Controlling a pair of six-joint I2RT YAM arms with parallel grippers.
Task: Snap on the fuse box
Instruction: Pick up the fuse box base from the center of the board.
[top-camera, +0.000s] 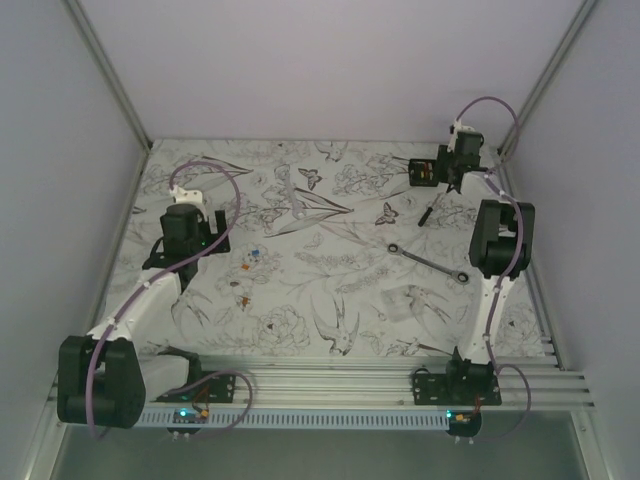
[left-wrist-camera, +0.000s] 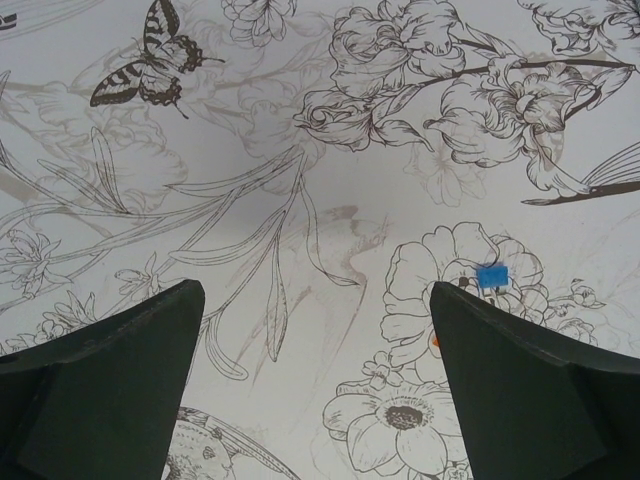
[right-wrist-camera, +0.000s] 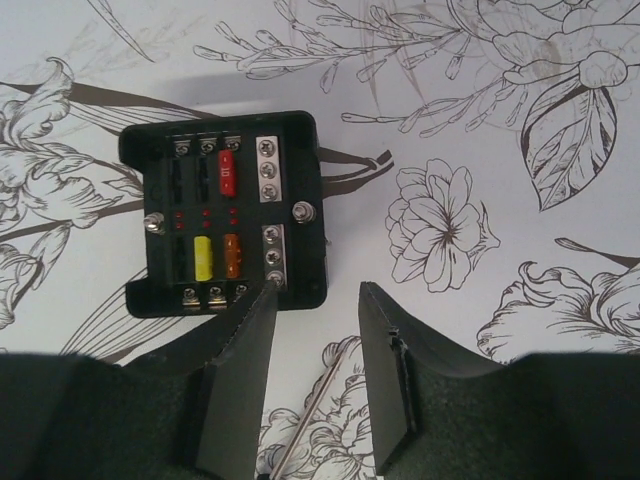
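The fuse box (right-wrist-camera: 225, 212) is a black square box lying open on the flower-patterned table, with red, yellow and orange fuses inside. In the top view it (top-camera: 420, 174) sits at the far right. My right gripper (right-wrist-camera: 318, 295) is open and empty, just near-right of the box, with its left finger (right-wrist-camera: 240, 350) over the box's near right corner. It also shows in the top view (top-camera: 452, 172). My left gripper (left-wrist-camera: 318, 300) is open and empty above the table at the left (top-camera: 195, 240), far from the box.
A thin metal shaft (right-wrist-camera: 310, 410) lies between my right fingers, part of a short black stick-like tool (top-camera: 432, 210). A metal wrench (top-camera: 430, 262) lies near-right of centre. Loose small fuses lie mid-left (top-camera: 250, 260), one of them blue (left-wrist-camera: 490, 276). Walls enclose the table.
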